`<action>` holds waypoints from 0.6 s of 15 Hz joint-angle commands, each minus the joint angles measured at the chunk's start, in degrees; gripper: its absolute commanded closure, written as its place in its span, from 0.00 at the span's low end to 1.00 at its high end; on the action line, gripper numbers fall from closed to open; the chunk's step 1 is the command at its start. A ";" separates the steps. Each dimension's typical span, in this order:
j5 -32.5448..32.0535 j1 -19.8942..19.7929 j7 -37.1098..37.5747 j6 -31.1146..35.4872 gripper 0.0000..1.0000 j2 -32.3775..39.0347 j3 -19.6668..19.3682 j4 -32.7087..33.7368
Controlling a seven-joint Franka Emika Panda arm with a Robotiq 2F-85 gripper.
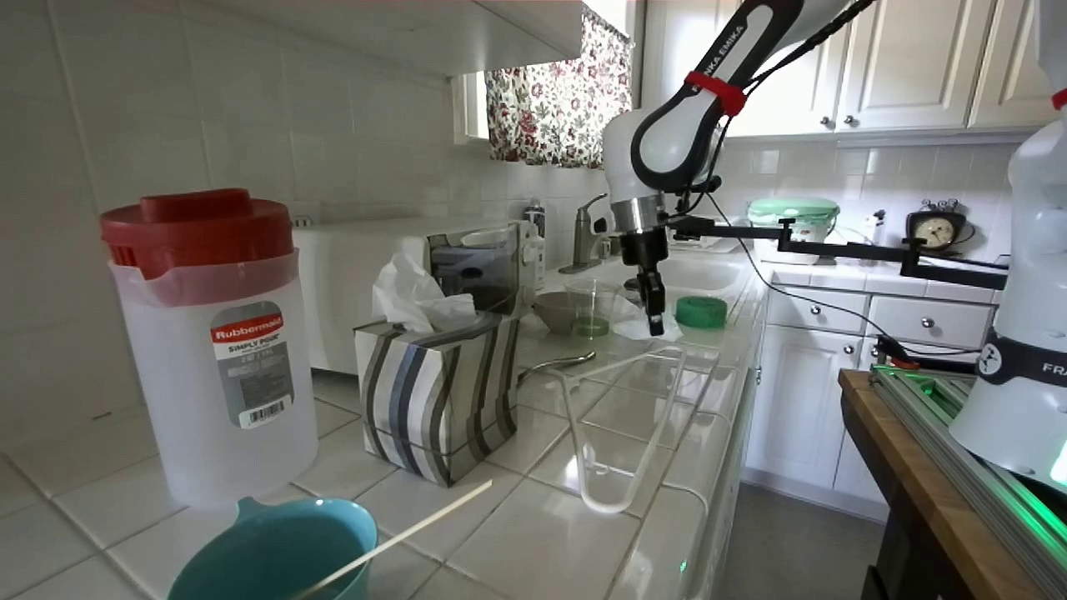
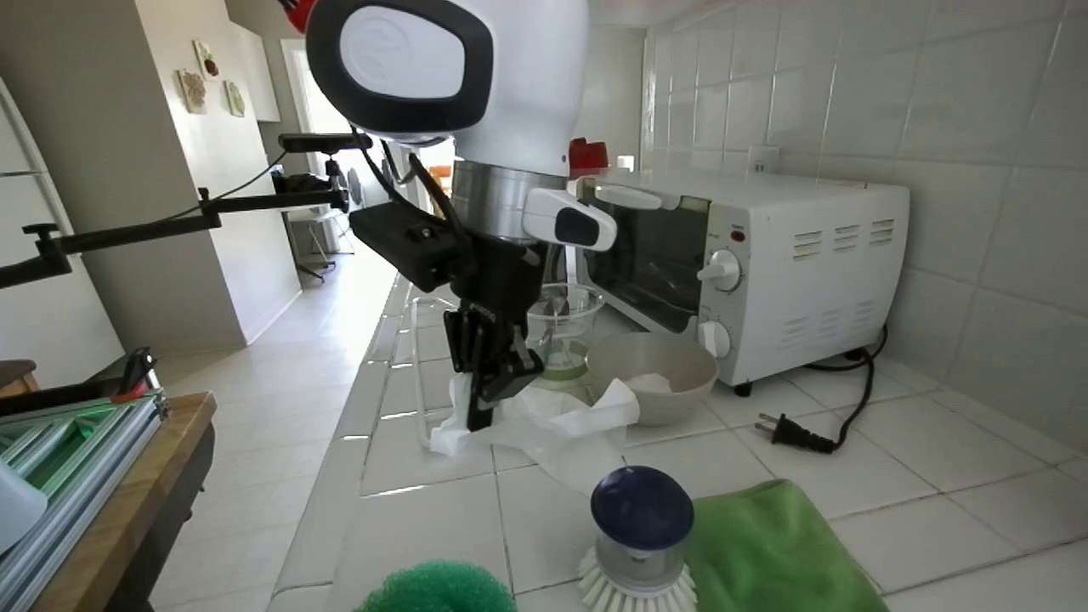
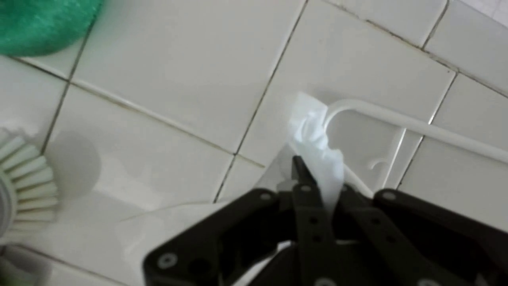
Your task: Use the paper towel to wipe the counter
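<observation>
Tool point(image 2: 481, 411) grips paper towel point(image 2: 548, 425), its long axis crossing the counter point(image 2: 425, 518) toward the wall point(image 2: 952, 204).

Paper towel point(image 2: 561, 427) is white, crumpled; 1 section sits pinched in the gripper point(image 3: 322, 178), remainder spreads loosely beside it. Counter point(image 2: 425, 523) shows glossy white square tiles, thin grout lines, beneath the gripper.

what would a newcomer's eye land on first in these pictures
Probably the white and black robot arm angled down over the white tiled countertop, its black fingers gripping a crumpled white paper towel. Next, perhaps the red-lidded translucent plastic pitcher, large at the left of an exterior view, beside a striped cardboard tissue box. The rounded green mesh scrubber also stands out at the bottom of an exterior view.
</observation>
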 commanded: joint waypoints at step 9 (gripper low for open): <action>-0.82 -0.29 0.30 0.07 1.00 0.51 0.39 0.15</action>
